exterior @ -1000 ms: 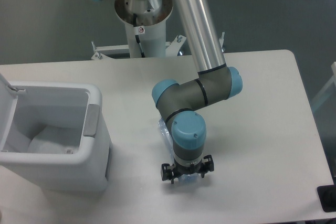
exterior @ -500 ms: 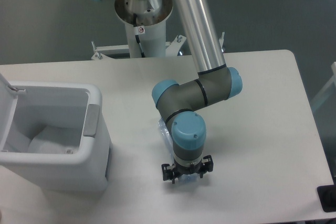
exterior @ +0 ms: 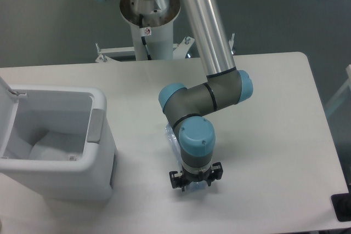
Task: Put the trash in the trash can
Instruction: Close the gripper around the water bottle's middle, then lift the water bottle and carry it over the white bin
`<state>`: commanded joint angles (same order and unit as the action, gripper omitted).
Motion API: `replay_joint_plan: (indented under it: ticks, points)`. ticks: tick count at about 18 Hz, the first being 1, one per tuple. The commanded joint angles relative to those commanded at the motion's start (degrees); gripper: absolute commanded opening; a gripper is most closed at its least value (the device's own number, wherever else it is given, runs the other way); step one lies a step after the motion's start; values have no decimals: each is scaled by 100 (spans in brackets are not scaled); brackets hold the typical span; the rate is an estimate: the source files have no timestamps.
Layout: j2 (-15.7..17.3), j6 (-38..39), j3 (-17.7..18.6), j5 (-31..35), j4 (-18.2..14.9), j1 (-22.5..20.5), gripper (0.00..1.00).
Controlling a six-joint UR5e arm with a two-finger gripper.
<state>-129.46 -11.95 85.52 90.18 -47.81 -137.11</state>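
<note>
One white table (exterior: 263, 135) on grey floor (exterior: 49, 20); tool (exterior: 196, 182) low over clear bottle (exterior: 171, 138), grip unclear

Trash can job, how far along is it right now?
Possibly done: something pale lies inside the open white rectangular plastic trash can, though I cannot tell what it is. In hand: the end effector is down at the white table over a clear plastic item mostly hidden under the arm; a grip cannot be confirmed. Left: lifting that item and dropping it into the can.

Even, cool overhead light; slightly soft focus.
</note>
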Motion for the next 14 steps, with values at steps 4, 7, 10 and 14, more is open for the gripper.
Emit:
replay_joint_plan:
  ticks: [4,7,10,14]
  points:
    - [0,9,9,0,0,0,70]
    - [18,9,17,0,9,9,68]
    - [18,0,18,0,0,0,67]
    - [184,-44,-9,-35,9,0,67]
